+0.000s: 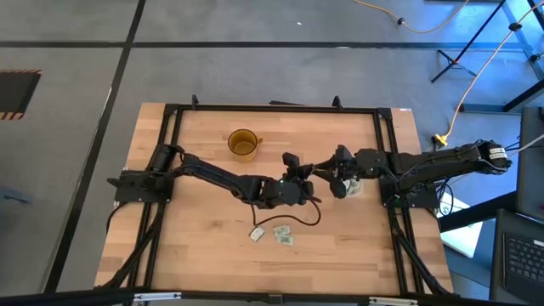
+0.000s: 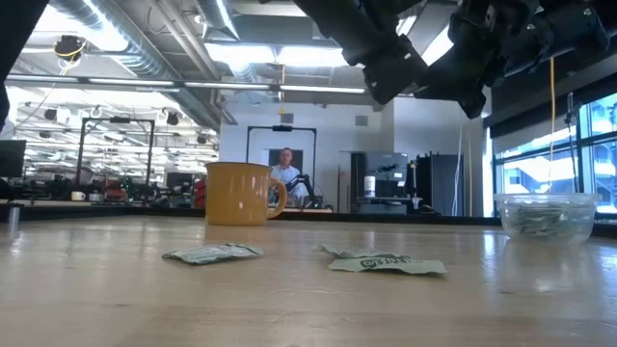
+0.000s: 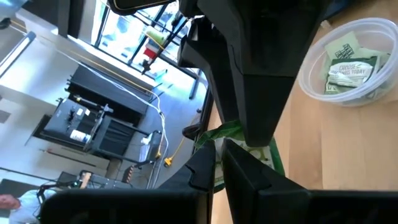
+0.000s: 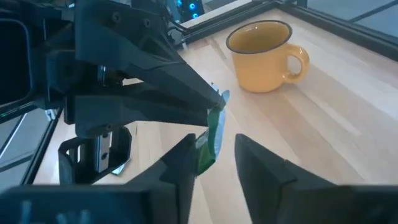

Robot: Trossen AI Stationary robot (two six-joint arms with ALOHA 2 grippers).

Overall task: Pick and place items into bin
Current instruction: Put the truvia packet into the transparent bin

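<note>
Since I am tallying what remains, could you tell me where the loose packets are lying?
In the high view, three packets lie on the table near its front edge, just below the two arms' meeting point, well in front of the amber cup.

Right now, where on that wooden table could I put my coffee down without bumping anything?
Bare wood lies left of the amber cup and along the near edge below the loose packets. The middle is crowded: both arms meet there over a packet, beside the clear bin.

Left end effector [image 4: 214, 102] clamped shut, tip-to-tip with right end effector [image 4: 214, 152], mid-table.
</note>
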